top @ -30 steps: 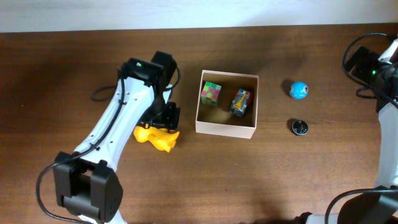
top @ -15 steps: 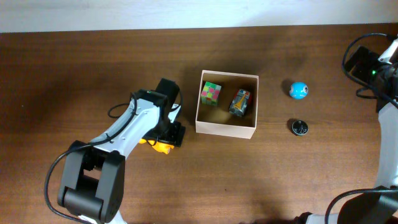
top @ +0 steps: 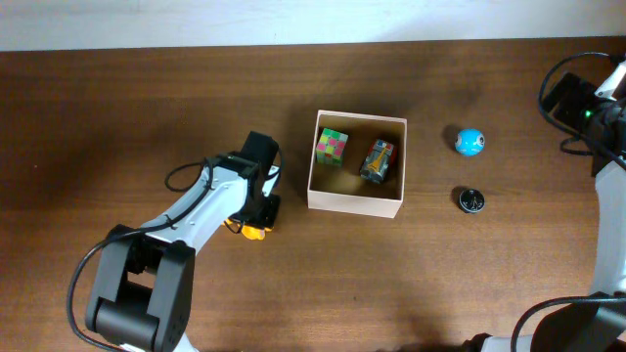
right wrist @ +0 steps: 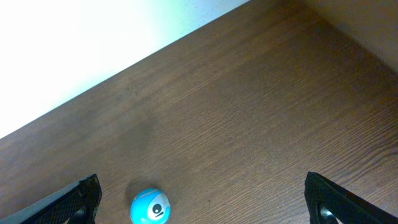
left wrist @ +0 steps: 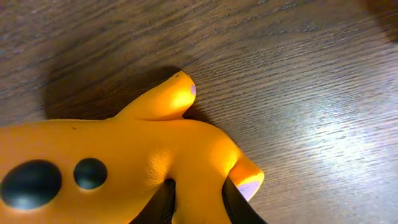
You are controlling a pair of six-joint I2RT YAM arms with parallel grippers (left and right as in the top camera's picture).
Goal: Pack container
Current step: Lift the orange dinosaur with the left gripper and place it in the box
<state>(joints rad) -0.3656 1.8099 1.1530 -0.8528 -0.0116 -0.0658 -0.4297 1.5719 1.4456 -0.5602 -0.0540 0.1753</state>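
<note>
The container [top: 355, 203], a lidless white box with a tan inside, stands mid-table and holds a coloured cube [top: 332, 147] and a small dark patterned toy [top: 378, 160]. Just left of it lies a yellow soft toy [top: 252, 232], mostly hidden under my left gripper [top: 258, 213]. In the left wrist view the toy [left wrist: 112, 168] fills the lower left of the frame, and my left gripper [left wrist: 199, 202] is shut on a fold of it, with the black fingers [left wrist: 160, 205] pressed into it. My right gripper [right wrist: 202, 199] stands wide open above the table, with a blue ball [right wrist: 149, 207] near its left finger.
The blue ball [top: 469, 142] and a small black round object [top: 472, 200] lie right of the container. My right arm [top: 597, 122] sits at the table's far right edge. A pale wall runs along the back edge.
My left gripper has come down over the yellow toy and closed on it, and it now covers most of the toy from above. The right arm has not moved.
</note>
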